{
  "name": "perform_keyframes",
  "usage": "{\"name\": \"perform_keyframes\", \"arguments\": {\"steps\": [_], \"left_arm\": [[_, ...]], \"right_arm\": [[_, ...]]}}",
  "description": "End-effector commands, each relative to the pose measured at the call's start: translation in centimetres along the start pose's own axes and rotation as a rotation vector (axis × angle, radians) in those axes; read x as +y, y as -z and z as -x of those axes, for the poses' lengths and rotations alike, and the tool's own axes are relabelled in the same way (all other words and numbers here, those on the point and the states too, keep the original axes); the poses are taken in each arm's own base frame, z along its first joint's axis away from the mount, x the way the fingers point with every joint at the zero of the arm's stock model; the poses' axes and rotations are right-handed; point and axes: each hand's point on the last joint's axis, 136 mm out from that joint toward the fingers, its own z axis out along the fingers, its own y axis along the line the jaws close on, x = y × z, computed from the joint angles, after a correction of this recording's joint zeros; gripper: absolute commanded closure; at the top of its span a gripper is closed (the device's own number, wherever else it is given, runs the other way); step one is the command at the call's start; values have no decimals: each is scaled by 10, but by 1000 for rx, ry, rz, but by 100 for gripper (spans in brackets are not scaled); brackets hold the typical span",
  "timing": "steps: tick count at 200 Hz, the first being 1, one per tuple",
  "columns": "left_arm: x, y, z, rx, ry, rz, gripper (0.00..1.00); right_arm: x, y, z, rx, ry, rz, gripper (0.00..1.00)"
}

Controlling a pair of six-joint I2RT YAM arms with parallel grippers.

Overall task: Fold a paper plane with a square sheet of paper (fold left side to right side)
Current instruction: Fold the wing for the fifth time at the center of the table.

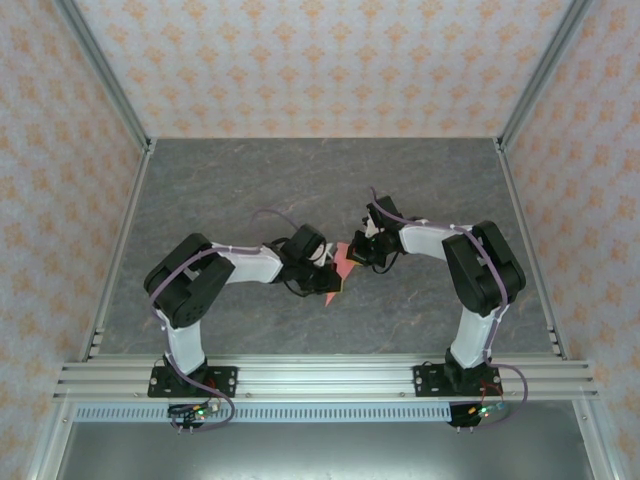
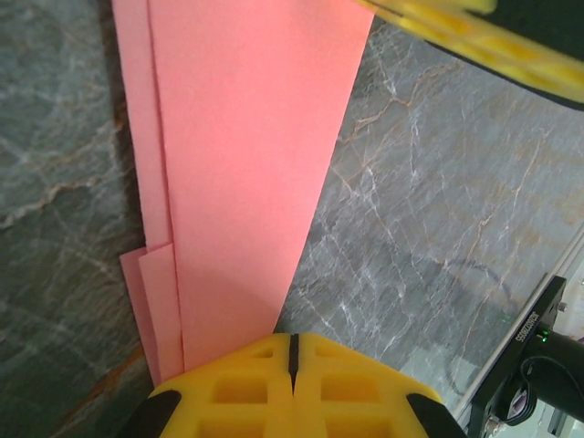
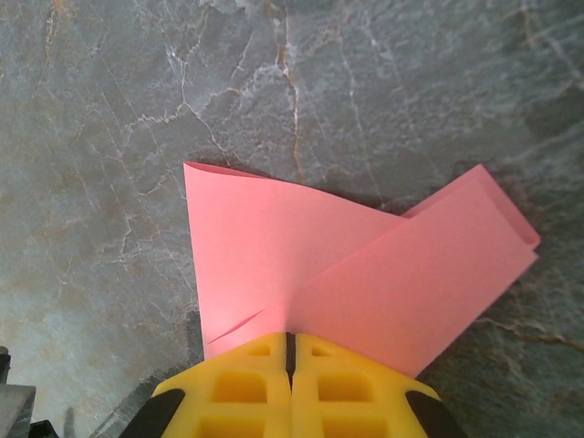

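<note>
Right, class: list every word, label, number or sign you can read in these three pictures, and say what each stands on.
White lettering on the black bracket, left wrist view: too blurred and tilted to read.
Paper: plain pink, no print.
Wallpaper: floral ornament only, no letters.
So there is no readable text.

Item: we list the right gripper (image 3: 290, 345), yellow jaws pressed together on a folded pink sheet of paper (image 3: 274, 242) (layers overlapping, one pointed corner), over the grey marbled tabletop (image 3: 137, 91).
</note>
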Motion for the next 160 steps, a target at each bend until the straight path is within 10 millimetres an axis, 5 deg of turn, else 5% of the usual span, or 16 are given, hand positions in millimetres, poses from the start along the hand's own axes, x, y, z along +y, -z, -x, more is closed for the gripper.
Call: {"name": "perform_keyframes", "arguments": {"steps": [1,83,160], "left_arm": [[38,2,-35,70,58,111,100],[57,17,-79,115,73,163,100],[51,39,-79,53,59,174,100]], "right_arm": [[-59,-11,-18,46,-63,-228,98],[-57,-10,-16,48,-60,-225,98],[-31,-4,-5,16,-23,-130,97]]}}
